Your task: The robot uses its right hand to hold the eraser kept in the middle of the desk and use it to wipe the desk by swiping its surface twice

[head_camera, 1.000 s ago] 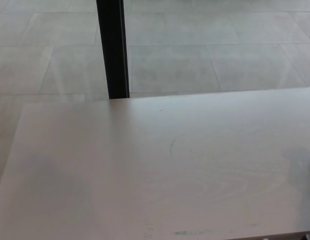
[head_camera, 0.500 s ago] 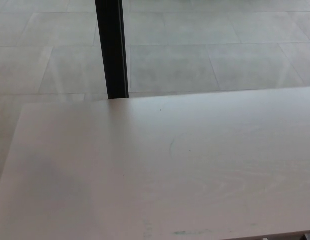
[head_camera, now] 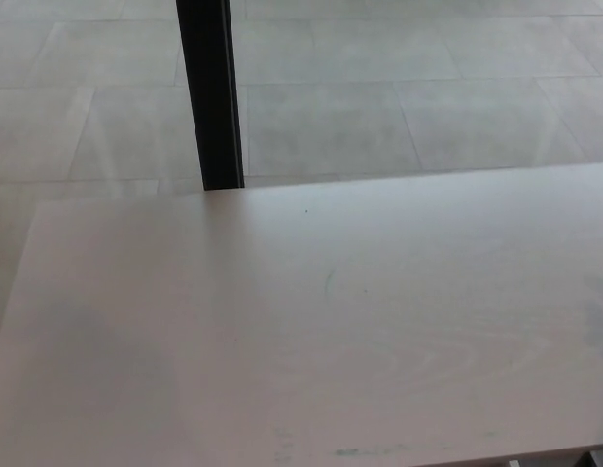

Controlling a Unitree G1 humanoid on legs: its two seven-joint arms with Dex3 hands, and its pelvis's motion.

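Note:
The white desk point(head_camera: 311, 331) fills the lower part of the head view. No eraser shows on it. Faint curved smear marks point(head_camera: 329, 282) lie near its middle, and greenish smudges point(head_camera: 360, 451) sit by the near edge. Neither of my hands is in the picture.
A black post point(head_camera: 209, 92) stands upright behind the desk's far edge, left of centre. Grey floor tiles point(head_camera: 428, 97) stretch beyond. The desk's left edge runs diagonally at the left. A small dark thing point(head_camera: 601, 457) peeks in at the bottom right corner.
The dark sliver at the right edge a second ago has left the picture. The whole view has shifted slightly, so the camera moved; the desk and post look unchanged.

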